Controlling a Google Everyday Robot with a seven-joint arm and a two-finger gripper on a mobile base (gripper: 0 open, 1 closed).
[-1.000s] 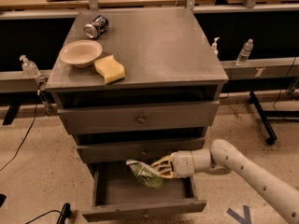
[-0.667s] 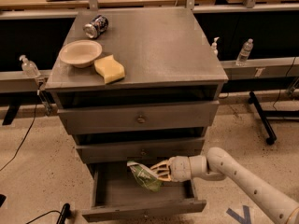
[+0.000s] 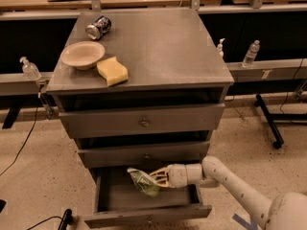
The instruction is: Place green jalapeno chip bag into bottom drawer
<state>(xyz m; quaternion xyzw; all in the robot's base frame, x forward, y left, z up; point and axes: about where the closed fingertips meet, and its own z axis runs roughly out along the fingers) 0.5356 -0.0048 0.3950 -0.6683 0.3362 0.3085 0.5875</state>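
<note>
The green jalapeno chip bag [image 3: 142,181] is a crumpled shiny green foil bag held just above the inside of the bottom drawer [image 3: 148,215], which is pulled open below the two shallower drawers. My gripper [image 3: 154,178] reaches in from the right on a white arm and is shut on the bag's right side. The bag hangs over the middle of the drawer, near its back. I cannot tell if it touches the drawer floor.
On the cabinet top [image 3: 158,47] stand a beige bowl [image 3: 82,54], a yellow sponge block [image 3: 112,71] and a dark soda can [image 3: 98,27] lying on its side. Plastic bottles [image 3: 251,53] stand on ledges to both sides. A black stand foot [image 3: 268,121] lies on the floor right.
The gripper has moved the bag a little to the left and deeper over the open bottom drawer. Everything on the cabinet top has stayed in place.
</note>
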